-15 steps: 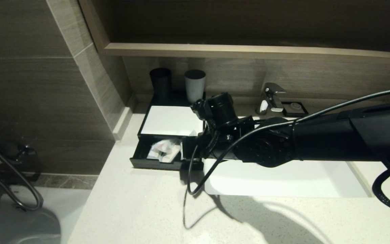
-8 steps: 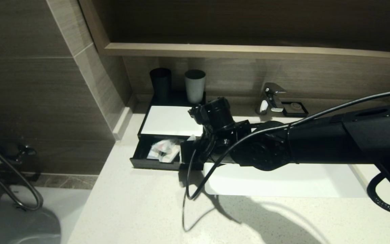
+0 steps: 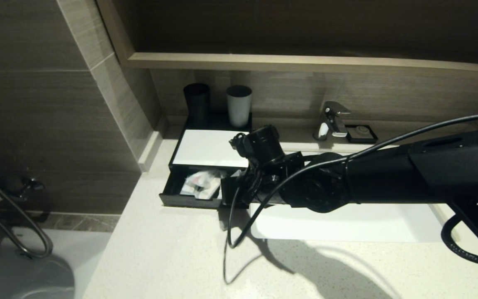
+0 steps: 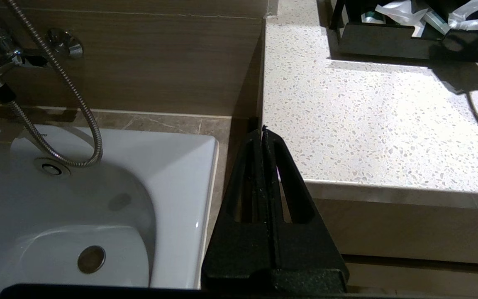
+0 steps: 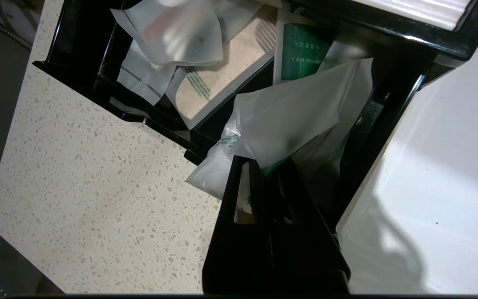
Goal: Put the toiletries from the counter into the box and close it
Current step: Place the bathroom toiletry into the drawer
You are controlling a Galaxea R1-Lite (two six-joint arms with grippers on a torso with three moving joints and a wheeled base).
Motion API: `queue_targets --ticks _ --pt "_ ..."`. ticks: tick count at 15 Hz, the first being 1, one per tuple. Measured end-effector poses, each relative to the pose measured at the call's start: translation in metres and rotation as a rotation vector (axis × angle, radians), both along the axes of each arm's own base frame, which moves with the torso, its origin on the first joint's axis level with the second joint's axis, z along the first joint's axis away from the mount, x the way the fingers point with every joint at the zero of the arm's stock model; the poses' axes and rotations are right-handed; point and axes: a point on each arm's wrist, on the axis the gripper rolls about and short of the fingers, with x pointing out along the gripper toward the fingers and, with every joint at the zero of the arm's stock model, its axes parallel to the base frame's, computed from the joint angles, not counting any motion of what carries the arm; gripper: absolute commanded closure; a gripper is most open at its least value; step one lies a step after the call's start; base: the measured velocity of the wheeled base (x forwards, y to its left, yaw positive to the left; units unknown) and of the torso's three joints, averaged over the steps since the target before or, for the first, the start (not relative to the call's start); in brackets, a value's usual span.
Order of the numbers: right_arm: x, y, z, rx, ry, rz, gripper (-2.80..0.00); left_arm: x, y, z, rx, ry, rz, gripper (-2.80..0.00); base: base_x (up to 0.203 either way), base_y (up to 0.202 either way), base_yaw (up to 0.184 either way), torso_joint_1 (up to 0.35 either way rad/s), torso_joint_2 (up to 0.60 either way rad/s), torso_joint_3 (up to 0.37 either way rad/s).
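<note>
Cream speckled stone counter (image 3: 172,257), low black box with white top panel (image 3: 210,148), drawer (image 3: 189,200) pulled out. Right gripper (image 5: 270,176) over drawer's basin-side end, fingers clamped on a clear-white plastic packet (image 5: 288,124); other packets (image 5: 197,79) lie inside. Left gripper (image 4: 262,137) closed, empty, parked off counter's edge by the bathtub (image 4: 56,216).

Matte black right arm (image 3: 388,182) with round joint housings, looping black cables, small white marking near its base; tapered, slotted black fingers (image 4: 264,199).
</note>
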Motion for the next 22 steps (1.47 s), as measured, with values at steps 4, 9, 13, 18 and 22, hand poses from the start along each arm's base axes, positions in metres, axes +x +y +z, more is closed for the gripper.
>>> queue_targets --ticks 4,9,13,18,22 --pt "0.003 0.004 -0.003 0.004 -0.003 0.0 0.0 0.0 0.0 0.0 0.0 0.0 0.0 0.0 0.0 0.0 0.0 0.0 0.0 0.0" --pt "0.012 0.012 0.012 0.048 -0.045 0.0 0.0 0.0 0.0 0.0 0.0 0.0 0.0 0.0 0.0 0.0 0.0 0.0 0.0 0.0" --pt "0.014 0.019 0.012 0.033 -0.038 0.008 0.0 0.0 0.0 0.0 0.0 0.0 0.0 0.0 0.0 0.0 0.0 0.0 0.0 0.0" --pt "0.013 0.027 0.005 0.026 -0.031 0.023 0.0 0.0 0.0 0.0 0.0 0.0 0.0 0.0 0.0 0.0 0.0 0.0 0.0 0.0" --pt "0.016 0.032 0.002 0.027 -0.033 0.025 0.0 0.0 0.0 0.0 0.0 0.0 0.0 0.0 0.0 0.0 0.0 0.0 0.0 0.0"
